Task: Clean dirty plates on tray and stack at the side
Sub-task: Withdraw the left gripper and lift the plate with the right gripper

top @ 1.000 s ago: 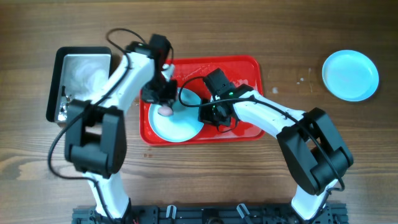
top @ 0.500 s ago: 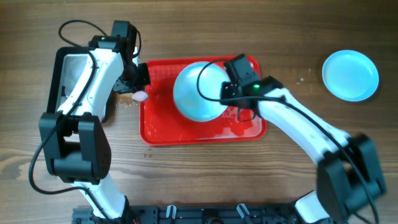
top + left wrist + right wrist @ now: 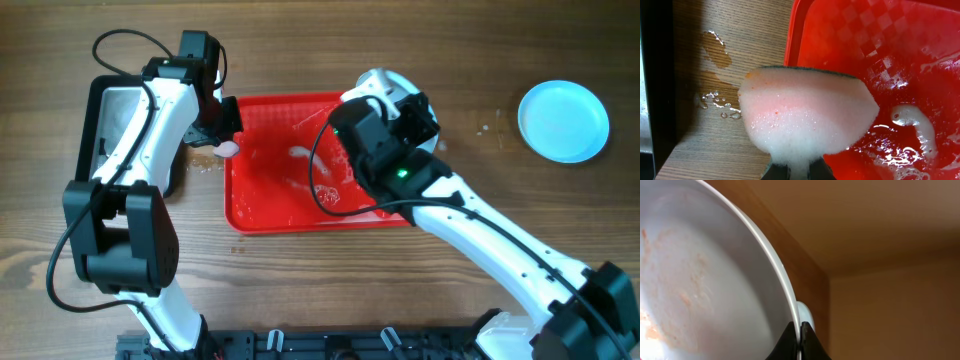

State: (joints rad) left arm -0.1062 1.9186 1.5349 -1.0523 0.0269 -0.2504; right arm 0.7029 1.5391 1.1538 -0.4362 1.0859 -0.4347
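The red tray [image 3: 270, 205] lies wet in mid-table, streaked with foam and with no plate on it. My right gripper [image 3: 800, 342] is shut on the rim of a pale plate [image 3: 705, 280] that has orange-brown smears on its face. From overhead the raised right arm hides most of that plate; only a pale edge [image 3: 370, 84] shows. My left gripper [image 3: 799, 172] is shut on a foamy sponge [image 3: 807, 112], which hangs over the tray's left rim [image 3: 790, 45]. The overhead view puts the left gripper [image 3: 224, 143] at that rim. A clean turquoise plate [image 3: 563, 121] rests on the wood at the far right.
A black-rimmed metal tin [image 3: 135, 110] stands left of the tray, under the left arm. Water drops [image 3: 715, 97] lie on the wood between tin and tray. Foam puddles [image 3: 912, 120] sit on the tray floor.
The left gripper drew the sponge off the plate to the tray's left rim and has stayed there. The right gripper lifted the plate off the tray, up and to the right.
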